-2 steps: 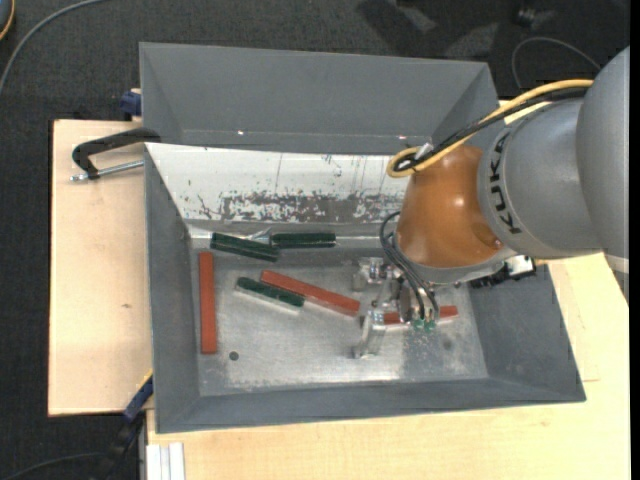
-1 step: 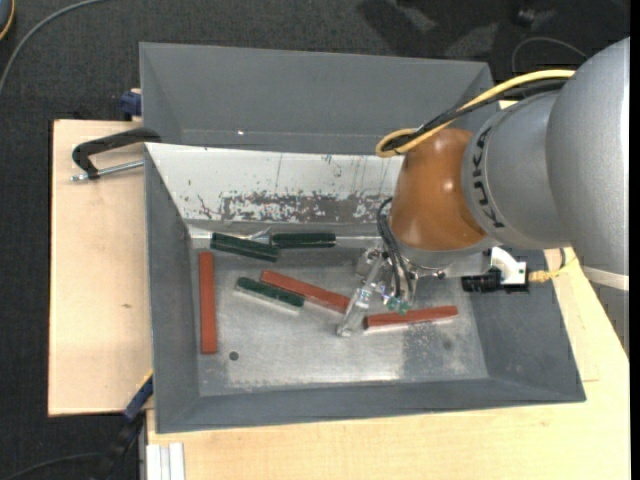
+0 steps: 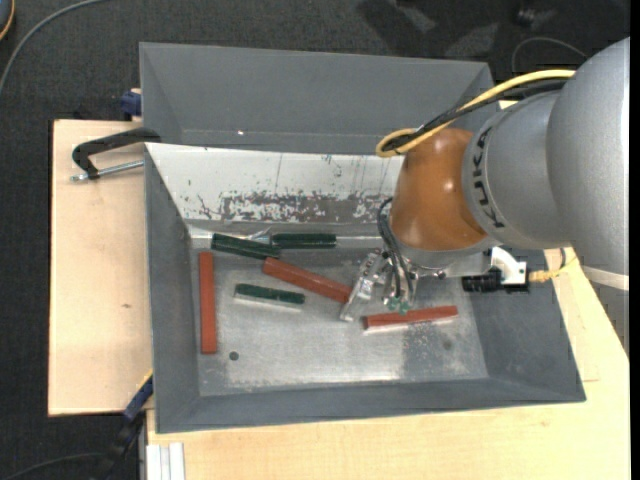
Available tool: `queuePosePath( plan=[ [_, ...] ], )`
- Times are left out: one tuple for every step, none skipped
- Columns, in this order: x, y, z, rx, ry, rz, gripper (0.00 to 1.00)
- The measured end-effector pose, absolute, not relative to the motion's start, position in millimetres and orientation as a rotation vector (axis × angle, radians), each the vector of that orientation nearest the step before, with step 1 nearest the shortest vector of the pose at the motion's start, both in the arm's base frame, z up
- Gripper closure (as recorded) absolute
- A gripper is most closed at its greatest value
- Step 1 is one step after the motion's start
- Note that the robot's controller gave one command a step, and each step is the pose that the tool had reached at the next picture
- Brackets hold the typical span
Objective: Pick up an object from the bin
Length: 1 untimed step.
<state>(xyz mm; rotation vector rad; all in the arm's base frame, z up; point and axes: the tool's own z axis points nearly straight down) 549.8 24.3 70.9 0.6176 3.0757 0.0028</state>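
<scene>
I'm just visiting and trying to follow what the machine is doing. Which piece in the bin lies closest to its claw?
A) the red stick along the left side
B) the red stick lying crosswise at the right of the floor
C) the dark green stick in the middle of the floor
B: the gripper is just by the near end of the crosswise red stick, while the left red stick and the dark green stick lie farther off to the left.
</scene>
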Motion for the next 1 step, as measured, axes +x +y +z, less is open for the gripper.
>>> queuePosePath(
  plan=[
    [546.8,45.4,184.8,0.141,3.127,0.004,1.00]
  ],
)
